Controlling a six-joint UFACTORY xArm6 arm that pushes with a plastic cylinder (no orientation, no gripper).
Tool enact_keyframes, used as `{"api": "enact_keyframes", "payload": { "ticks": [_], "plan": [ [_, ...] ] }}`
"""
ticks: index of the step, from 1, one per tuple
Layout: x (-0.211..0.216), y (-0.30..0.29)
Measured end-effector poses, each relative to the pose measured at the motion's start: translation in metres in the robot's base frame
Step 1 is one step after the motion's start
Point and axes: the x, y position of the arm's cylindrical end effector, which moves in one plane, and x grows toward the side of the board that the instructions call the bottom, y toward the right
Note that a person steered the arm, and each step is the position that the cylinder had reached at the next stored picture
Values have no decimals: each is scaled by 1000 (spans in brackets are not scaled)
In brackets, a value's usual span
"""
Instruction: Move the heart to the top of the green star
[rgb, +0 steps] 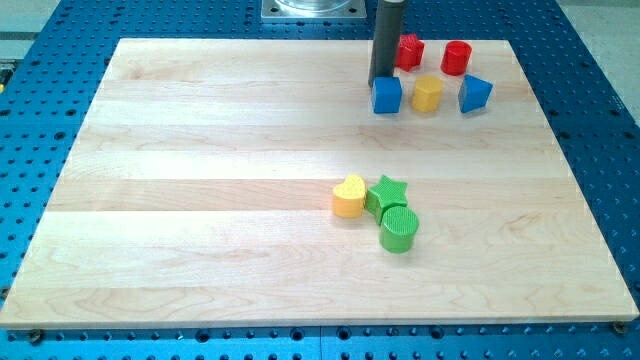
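Nearest the board's bottom edge, right of centre, stands the green cylinder (399, 229). Touching it on its upper left is the green star (386, 192), and the yellow heart (349, 196) sits against the star's left side.

Far off, near the board's top right corner, lies a second cluster: blue cube (387, 95), yellow block (428, 94), blue block (475, 93) in a row, with two red blocks (409, 50) (456, 57) behind them. The tip (382, 82) rests just behind the blue cube, well apart from the heart. The rod carries no jaws, so nothing is clenched or released.

Procedure, as judged: bring the tip round to the heart's lower left without crossing the star. Push up and rightward in short strokes, so the heart slides past the star's upper-left point and settles on its top side. Avoid driving the heart into the star, which would shift both star and cylinder.
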Motion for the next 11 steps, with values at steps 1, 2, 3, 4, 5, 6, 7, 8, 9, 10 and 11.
{"api": "enact_keyframes", "payload": {
  "ticks": [1, 2, 3, 4, 5, 6, 7, 8, 9, 10, 11],
  "plan": [
    [3, -16],
    [39, -44],
    [72, -19],
    [65, 14],
    [65, -2],
    [65, -12],
    [113, -36],
    [170, -78],
    [229, -106],
    [238, -54],
    [199, -51]
  ]
}}
